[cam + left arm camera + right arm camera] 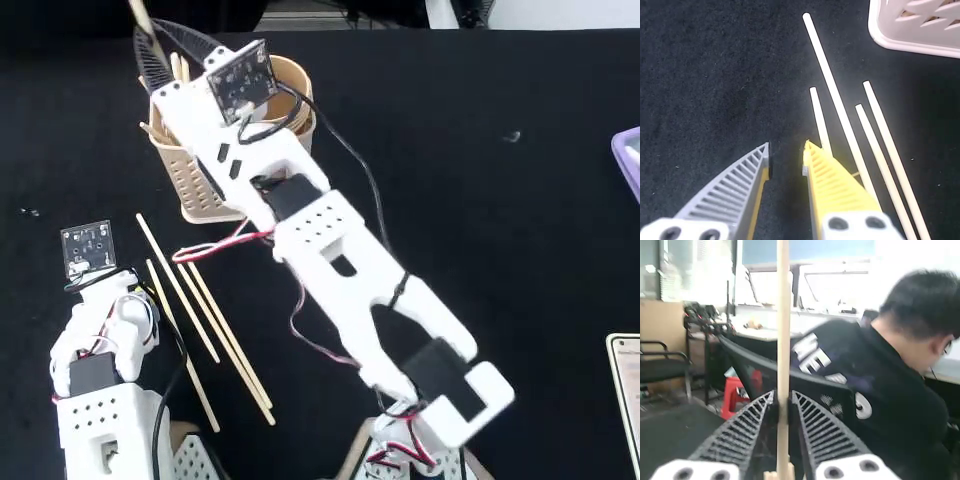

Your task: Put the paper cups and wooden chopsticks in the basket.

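The right gripper (783,399) pinches one chopstick (783,315) over the basket (195,185); four chopsticks (832,90) lie uncollected beside the left gripper (786,149), narrowly parted and empty.

We had a black tabletop (520,260), and at its right edge a purple object (628,158) poked in. Towards the near right corner lay a white card (626,395). Off the table stood a red stool (734,392).

High view looks down from above on the table (500,200), both arms in frame. Left wrist view is close and faces down at the chopsticks (833,90) and a basket (900,42) corner, both shared with the high view. Right wrist view faces level, past an upright chopstick (783,315), into the room.
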Controlling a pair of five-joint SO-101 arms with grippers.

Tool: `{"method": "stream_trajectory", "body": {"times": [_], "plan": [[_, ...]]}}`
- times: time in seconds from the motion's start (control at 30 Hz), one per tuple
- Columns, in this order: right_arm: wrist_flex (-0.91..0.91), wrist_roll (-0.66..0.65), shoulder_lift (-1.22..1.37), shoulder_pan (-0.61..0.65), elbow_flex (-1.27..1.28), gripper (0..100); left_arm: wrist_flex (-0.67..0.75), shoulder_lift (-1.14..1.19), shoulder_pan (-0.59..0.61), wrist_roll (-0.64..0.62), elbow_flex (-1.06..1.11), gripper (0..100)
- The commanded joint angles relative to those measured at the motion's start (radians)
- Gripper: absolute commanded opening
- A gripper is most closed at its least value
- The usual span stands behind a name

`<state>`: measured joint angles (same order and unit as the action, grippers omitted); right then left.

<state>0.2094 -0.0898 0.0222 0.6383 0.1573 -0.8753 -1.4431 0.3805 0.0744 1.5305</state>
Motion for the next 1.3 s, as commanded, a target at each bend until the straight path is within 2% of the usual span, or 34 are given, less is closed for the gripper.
{"method": "stream_trajectory", "body": {"times": [0.0,0.13,0.23,0.3,0.5,0.6,0.7,0.8,0.9,1.1,1.17,1.27], "plan": [[0.021,0.008,0.004,-0.04,-0.012,1.2,0.021,-0.011,-0.008,0.005,-0.007,12],[0.02,0.008,-0.015,-0.04,0.047,3.1,0.021,-0.011,-0.012,0.005,-0.007,12],[0.009,0.012,-0.054,-0.038,0.081,12.5,0.021,-0.011,-0.012,0.005,-0.007,12],[-0.068,0.014,-0.104,-0.028,0.081,16.7,0.021,-0.011,-0.012,0.005,-0.007,12],[-0.295,0.009,-0.34,0.021,0.09,14.5,0.021,-0.011,-0.012,0.006,-0.007,12],[-0.486,0.011,-0.493,0.031,0.09,13.1,0.021,-0.011,-0.01,0.006,-0.007,12],[-0.755,0.014,-0.644,0.031,0.124,9.1,0.021,-0.011,-0.005,0.006,-0.007,12],[-1.011,0.008,-0.777,0.031,0.242,3.1,0.02,-0.011,-0.004,0.006,-0.013,12],[-1.154,0.008,-0.894,0.031,0.418,1.6,0.015,-0.011,-0.004,0.006,-0.018,12],[-1.132,0.006,-1.067,0.028,0.826,15.1,-0.057,-0.002,0.05,0.006,-0.133,12],[-1.063,0.014,-1.09,0.002,0.949,18.8,-0.107,0.0,0.085,0.006,-0.205,12],[-0.905,0.008,-1.082,-0.049,1.095,19.4,-0.181,0.002,0.096,0.072,-0.314,12]]}}
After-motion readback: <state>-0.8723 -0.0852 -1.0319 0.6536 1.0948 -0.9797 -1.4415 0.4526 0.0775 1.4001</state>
